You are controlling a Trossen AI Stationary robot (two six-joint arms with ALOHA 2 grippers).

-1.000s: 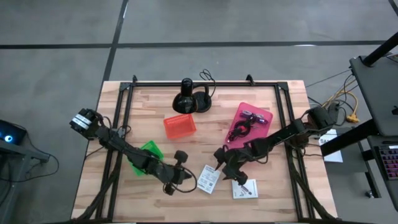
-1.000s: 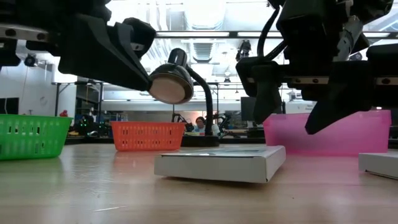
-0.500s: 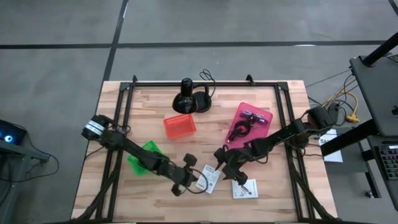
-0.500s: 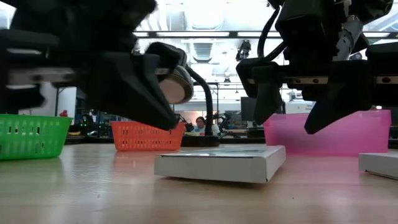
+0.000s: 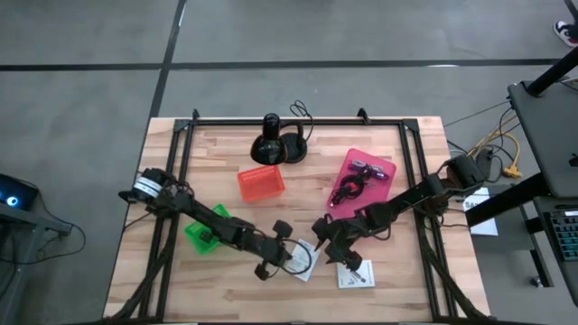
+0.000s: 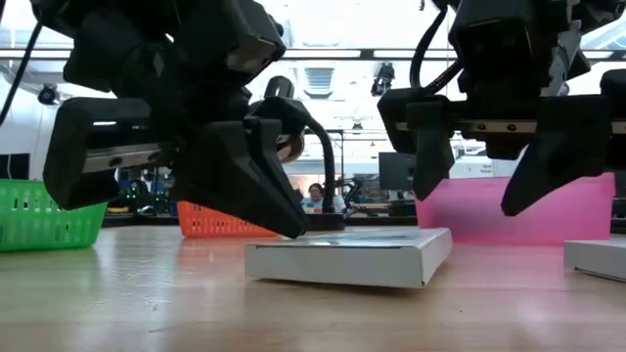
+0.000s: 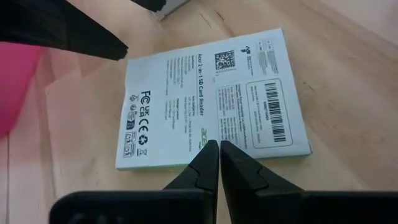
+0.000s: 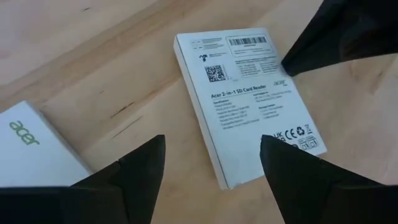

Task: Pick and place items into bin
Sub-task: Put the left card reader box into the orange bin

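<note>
A white printed card (image 7: 211, 96) lies flat on the wooden table, also seen in the high view (image 5: 307, 268) and as a flat box in the low view (image 6: 347, 256). My left gripper (image 7: 214, 148) is shut, its tips at the card's edge on the table's left side (image 6: 293, 230). My right gripper (image 8: 211, 149) hangs open above the same card from the table's right (image 5: 332, 246). A second white card (image 5: 355, 273) lies flat near the front edge. The pink bin (image 5: 390, 167) holds a black coiled cable (image 5: 345, 191) and a purple strap (image 5: 364, 167). My left gripper's shut fingertips (image 7: 206, 155) stand at the card's edge (image 7: 186, 160), slanting down from the table's left. I cannot tell whether they touch it. The card lies flat on the table.
An orange basket (image 5: 261, 182) and a green basket (image 5: 203, 233) stand on the table's left half. A black round-based stand with a cord (image 5: 275, 144) is at the far edge. The two grippers are close together over the card.
My left gripper has gone toward the table's right edge and down, arriving at the card, and has stayed shut. The card has not moved.
</note>
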